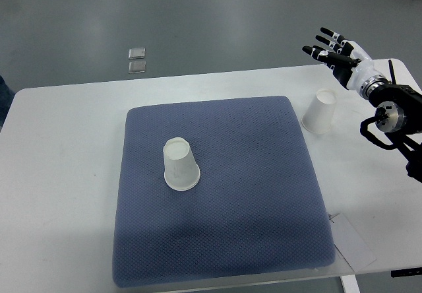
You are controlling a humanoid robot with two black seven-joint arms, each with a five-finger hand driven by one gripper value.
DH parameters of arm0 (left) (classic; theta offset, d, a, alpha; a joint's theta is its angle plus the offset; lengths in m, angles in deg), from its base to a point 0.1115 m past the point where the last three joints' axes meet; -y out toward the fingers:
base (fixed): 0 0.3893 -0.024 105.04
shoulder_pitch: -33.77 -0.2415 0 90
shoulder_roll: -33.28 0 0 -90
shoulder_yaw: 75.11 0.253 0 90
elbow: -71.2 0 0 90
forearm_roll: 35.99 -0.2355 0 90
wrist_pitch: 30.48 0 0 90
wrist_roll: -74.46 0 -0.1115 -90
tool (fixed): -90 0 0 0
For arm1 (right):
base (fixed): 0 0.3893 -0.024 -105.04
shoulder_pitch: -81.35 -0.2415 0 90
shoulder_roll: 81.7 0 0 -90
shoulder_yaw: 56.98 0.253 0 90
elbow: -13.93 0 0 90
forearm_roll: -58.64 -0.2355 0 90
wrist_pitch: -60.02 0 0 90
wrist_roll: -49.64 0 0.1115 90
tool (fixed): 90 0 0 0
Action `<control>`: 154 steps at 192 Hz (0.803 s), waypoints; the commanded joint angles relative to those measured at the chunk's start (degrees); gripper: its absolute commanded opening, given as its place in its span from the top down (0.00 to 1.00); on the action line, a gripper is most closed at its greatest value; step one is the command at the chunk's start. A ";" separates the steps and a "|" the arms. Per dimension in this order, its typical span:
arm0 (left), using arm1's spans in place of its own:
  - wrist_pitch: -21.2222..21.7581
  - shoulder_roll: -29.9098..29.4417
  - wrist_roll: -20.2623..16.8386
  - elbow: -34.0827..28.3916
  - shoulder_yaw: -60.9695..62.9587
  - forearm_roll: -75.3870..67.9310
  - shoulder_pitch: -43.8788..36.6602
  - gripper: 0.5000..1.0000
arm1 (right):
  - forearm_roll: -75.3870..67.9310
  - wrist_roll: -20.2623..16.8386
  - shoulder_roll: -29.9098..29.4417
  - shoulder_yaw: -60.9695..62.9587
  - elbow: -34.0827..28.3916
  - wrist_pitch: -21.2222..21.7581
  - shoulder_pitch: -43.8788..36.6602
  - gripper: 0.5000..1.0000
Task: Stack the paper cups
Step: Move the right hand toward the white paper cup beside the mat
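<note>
Standing inverted: mat cup (pixel 180 165), table cup (pixel 320 112); right hand (pixel 336 54) spread.

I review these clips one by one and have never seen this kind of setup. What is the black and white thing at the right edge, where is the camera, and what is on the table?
The single camera looks steeply down from the robot's own side of a white table. The black and white thing is the humanoid's right robot hand, its arm entering from the right edge; its fingers are spread and it holds nothing. The left arm is out of view.

A square blue-grey textured mat lies on the table. One white paper cup stands upside down on the mat. A second white paper cup, also upside down, stands on the bare table beside the mat's right edge, below the robot hand. The cups are not yet stacked.
</note>
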 commanded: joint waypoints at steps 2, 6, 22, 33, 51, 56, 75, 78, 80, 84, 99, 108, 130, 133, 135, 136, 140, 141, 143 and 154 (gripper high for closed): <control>0.00 0.00 0.00 0.29 0.05 0.00 -0.02 0.00 | 0.00 -0.05 0.09 0.16 0.01 0.01 -0.08 0.17; 0.00 0.00 0.00 0.29 0.14 0.00 -0.02 0.00 | 0.00 0.04 0.09 0.16 0.01 0.01 -0.08 0.17; -0.09 0.00 0.00 0.38 0.05 0.00 -0.02 0.00 | 0.00 -0.05 0.00 0.16 0.01 0.01 0.01 0.17; 0.00 0.00 0.00 0.29 0.05 0.00 -0.02 0.00 | 0.00 0.04 0.00 0.16 0.01 0.01 0.01 0.17; 0.00 0.00 0.00 -0.32 -0.12 0.00 -0.02 0.00 | 0.00 0.04 0.00 0.16 0.01 0.01 0.01 0.17; 0.00 0.00 0.00 -0.41 -0.04 0.00 -0.02 0.00 | 0.00 0.04 0.00 0.16 0.01 0.01 0.01 0.17; 0.00 0.00 0.00 -0.32 -0.12 0.00 -0.02 0.00 | 0.00 0.04 0.00 0.43 0.19 0.01 0.01 0.17; 0.00 0.00 0.00 -0.32 -0.12 0.00 -0.02 0.00 | 0.00 0.04 0.00 0.43 0.19 0.01 0.01 0.17; 0.00 0.00 0.00 -0.32 -0.12 0.00 -0.02 0.00 | 0.00 0.04 0.00 0.43 0.19 0.01 0.01 0.17; 0.00 0.00 0.00 -0.24 -0.12 0.00 -0.02 0.00 | 0.00 0.04 0.00 0.43 0.19 0.01 0.01 0.17; 0.00 0.00 0.00 0.12 -0.12 0.00 -0.02 0.00 | 0.00 0.13 0.00 0.43 0.36 -0.08 0.01 0.17; 0.00 0.00 0.00 0.03 -0.12 0.00 -0.02 0.00 | 0.00 0.21 0.00 0.69 0.54 -0.17 0.01 0.17; 0.00 0.00 0.00 -0.41 -0.12 0.00 -0.02 0.00 | -0.09 0.39 -0.35 0.95 1.86 -0.08 -0.08 0.17; 0.00 0.00 0.00 -0.41 -0.12 0.00 -0.02 0.00 | -0.17 0.39 -0.44 0.95 2.03 -0.08 -0.17 0.17; 0.00 0.00 0.00 -0.41 -0.12 0.00 -0.02 0.00 | -0.18 0.39 -0.52 0.95 2.12 -0.08 -0.17 0.17; 0.00 0.00 0.00 -0.41 -0.12 0.00 -0.02 0.00 | -0.18 0.39 -0.52 0.95 2.12 -0.08 -0.17 0.17; 0.00 0.00 0.00 -0.41 -0.12 0.00 -0.02 0.00 | -0.18 0.39 -0.61 0.95 2.30 -0.08 -0.17 0.17; 0.00 0.00 0.00 -0.41 -0.12 0.00 -0.02 0.00 | -0.18 0.39 -0.61 0.95 2.30 -0.08 -0.17 0.17; 0.00 0.00 0.00 -0.41 -0.12 0.00 -0.02 0.00 | -0.18 0.39 -0.61 0.95 2.30 -0.08 -0.17 0.17; 0.00 0.00 0.00 -0.32 -0.12 0.00 -0.02 0.00 | -0.18 0.30 -0.70 0.95 2.38 0.01 -0.17 0.17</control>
